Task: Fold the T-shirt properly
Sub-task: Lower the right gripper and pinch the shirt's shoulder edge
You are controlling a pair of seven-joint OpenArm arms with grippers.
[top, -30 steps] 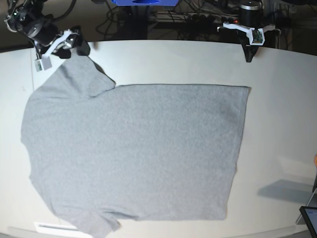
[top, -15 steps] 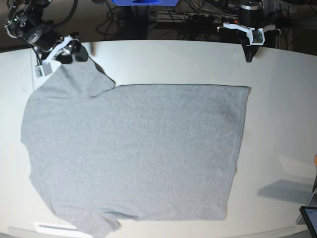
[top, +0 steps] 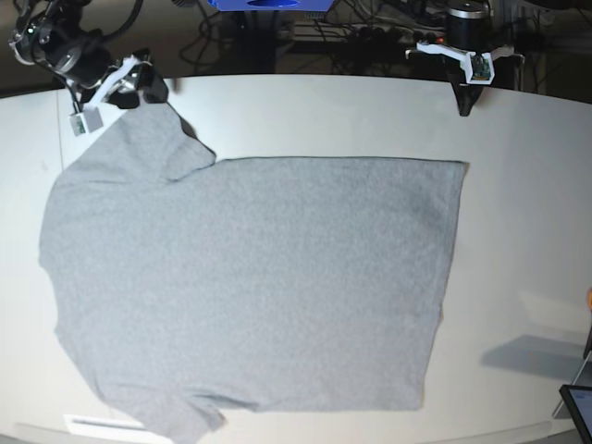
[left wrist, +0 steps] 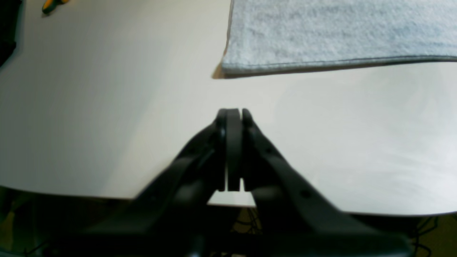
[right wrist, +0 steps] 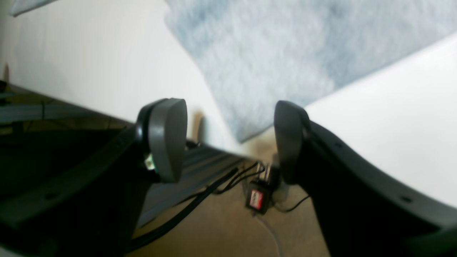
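Black-fingered right gripper: jaws parted, nothing between them, poised at the far left corner of the table in the base view. Wrist view shows the tip of a sleeve lying just beyond the gap between the two pads, not gripped.

Left gripper: jaws pressed together, empty, parked at the far right table edge. A hem corner of the garment lies a little ahead of it, apart from the fingertips.

T-shirt: heather-grey, plain side up, spread flat across the middle of the table, collar end toward the base view's left, hem toward its right. One sleeve reaches up to the right gripper; the other lies at the near edge. Wrist views show the fabric and the sleeve.

Table: white, smooth, curved far edge. Behind it, dark floor with cables and a blue object. A small orange-and-green item lies on the table far from the left gripper; a dark screen corner shows at the near right.

Change from one second earlier: right gripper has narrowed somewhat and sits at the same height at the sleeve; shirt and left gripper unchanged.
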